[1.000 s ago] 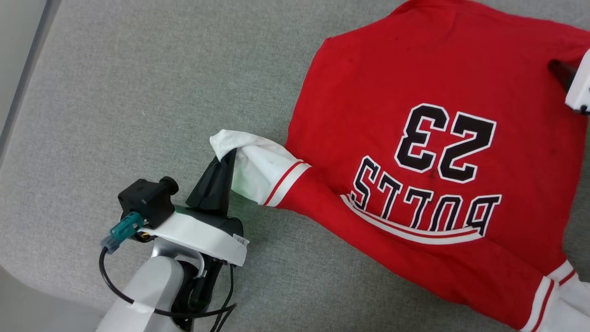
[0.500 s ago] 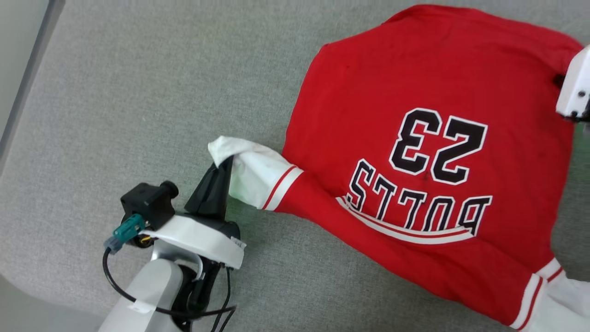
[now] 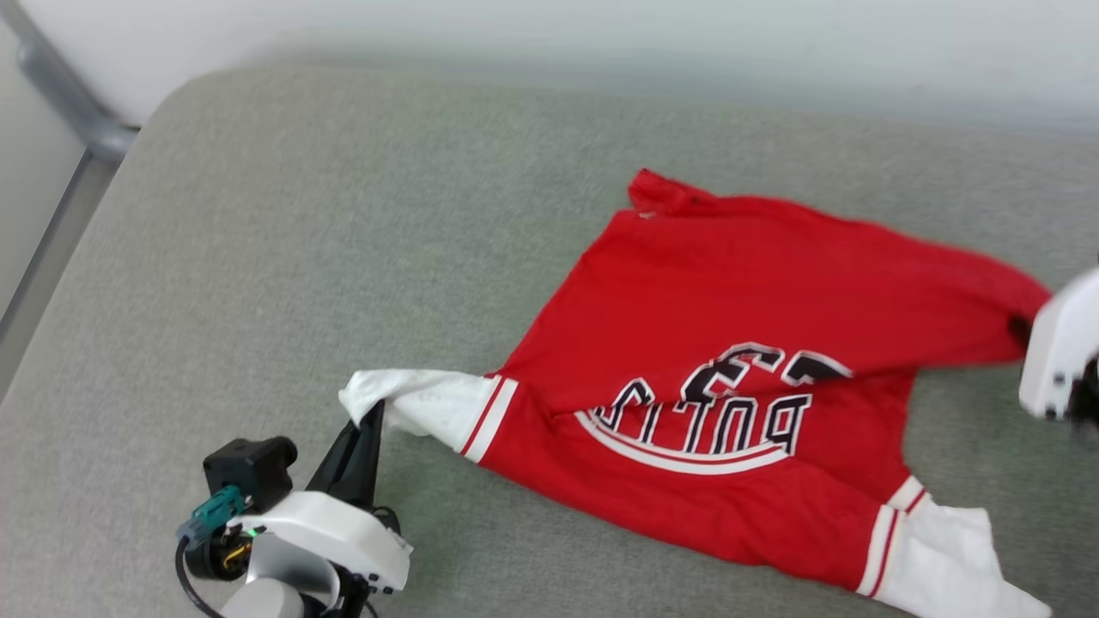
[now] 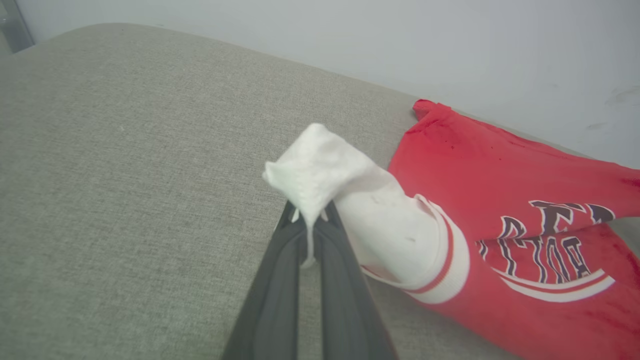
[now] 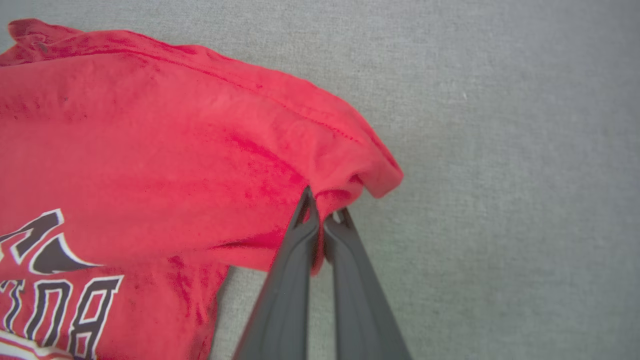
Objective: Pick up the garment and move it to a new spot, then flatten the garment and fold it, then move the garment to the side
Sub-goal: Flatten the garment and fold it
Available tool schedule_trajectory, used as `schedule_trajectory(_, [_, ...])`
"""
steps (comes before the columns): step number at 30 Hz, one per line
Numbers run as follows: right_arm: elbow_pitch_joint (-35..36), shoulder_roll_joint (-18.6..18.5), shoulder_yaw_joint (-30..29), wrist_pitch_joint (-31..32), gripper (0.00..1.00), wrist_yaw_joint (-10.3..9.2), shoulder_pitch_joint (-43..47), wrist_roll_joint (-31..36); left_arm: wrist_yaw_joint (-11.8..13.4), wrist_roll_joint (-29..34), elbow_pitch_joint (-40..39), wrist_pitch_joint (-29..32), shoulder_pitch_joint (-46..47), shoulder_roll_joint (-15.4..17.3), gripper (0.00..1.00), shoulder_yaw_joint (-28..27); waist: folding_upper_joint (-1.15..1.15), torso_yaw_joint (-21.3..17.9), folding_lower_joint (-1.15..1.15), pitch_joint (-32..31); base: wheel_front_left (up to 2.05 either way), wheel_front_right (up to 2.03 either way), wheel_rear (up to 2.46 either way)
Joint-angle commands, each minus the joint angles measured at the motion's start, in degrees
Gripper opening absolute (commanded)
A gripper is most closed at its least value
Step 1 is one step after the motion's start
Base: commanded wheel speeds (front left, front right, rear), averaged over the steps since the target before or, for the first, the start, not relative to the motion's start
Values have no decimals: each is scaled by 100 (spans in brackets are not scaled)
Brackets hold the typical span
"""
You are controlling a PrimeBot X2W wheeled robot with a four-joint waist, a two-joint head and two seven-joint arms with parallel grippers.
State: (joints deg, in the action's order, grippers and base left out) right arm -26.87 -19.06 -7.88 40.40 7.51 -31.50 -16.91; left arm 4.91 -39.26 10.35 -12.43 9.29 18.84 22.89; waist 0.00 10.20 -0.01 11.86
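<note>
The garment (image 3: pixel 730 283), a red jersey with white sleeves and black-and-white lettering, is stretched between both grippers above a grey cushioned surface. My left gripper (image 3: pixel 371 416) at the lower left is shut on the tip of one white sleeve (image 4: pixel 320 165); the left wrist view shows my left gripper (image 4: pixel 307 225) pinching that cloth. At the right edge my right gripper (image 3: pixel 1022 330) is shut on a red corner of the hem; the right wrist view shows my right gripper (image 5: pixel 322 225) pinching the garment (image 5: pixel 150 140). A sagging fold hides part of the number. The other white sleeve (image 3: pixel 944 558) lies at the lower right.
The grey padded surface (image 3: pixel 300 215) has a rounded far-left corner. A pale wall (image 3: pixel 601 26) runs behind it and a grey metal frame (image 3: pixel 77 129) stands at the upper left. Open grey cloth lies to the left of the garment.
My right gripper has shut on the red hem corner and raised it, so the shirt now sags in a fold. The head camera has tilted up. My left gripper still holds the sleeve.
</note>
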Motion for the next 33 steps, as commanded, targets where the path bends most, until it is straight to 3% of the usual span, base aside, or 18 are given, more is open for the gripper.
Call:
schedule_trajectory(1, [62,-1,-38,36,0,-4,178,-32,22,-26,-13,8,-50,25,0,-23,0,-225,1,-250,0,0,0])
schedule_trajectory(6, [969,256,-471,216,0,-4,1532,-108,110,-68,-46,125,-264,132,0,-25,0,-441,1,-521,0,0,0])
schedule_trajectory(13, [2108,952,-964,517,0,-4,3280,-19,145,-107,-15,306,-430,258,0,5,0,-667,1,-791,0,0,0])
schedule_trajectory(21, [2768,1575,-1078,821,0,-4,4581,-100,186,-160,43,347,-529,316,0,-8,0,-788,1,-932,0,0,0])
schedule_trajectory(23, [2809,1607,-1033,595,100,-4,4689,-163,202,-164,44,336,-535,297,0,0,0,-801,1,-942,0,0,0])
schedule_trajectory(33, [2643,1618,-928,-2463,100,-4,4243,-568,144,-183,89,384,-453,250,0,101,0,-759,1,-1045,0,0,0])
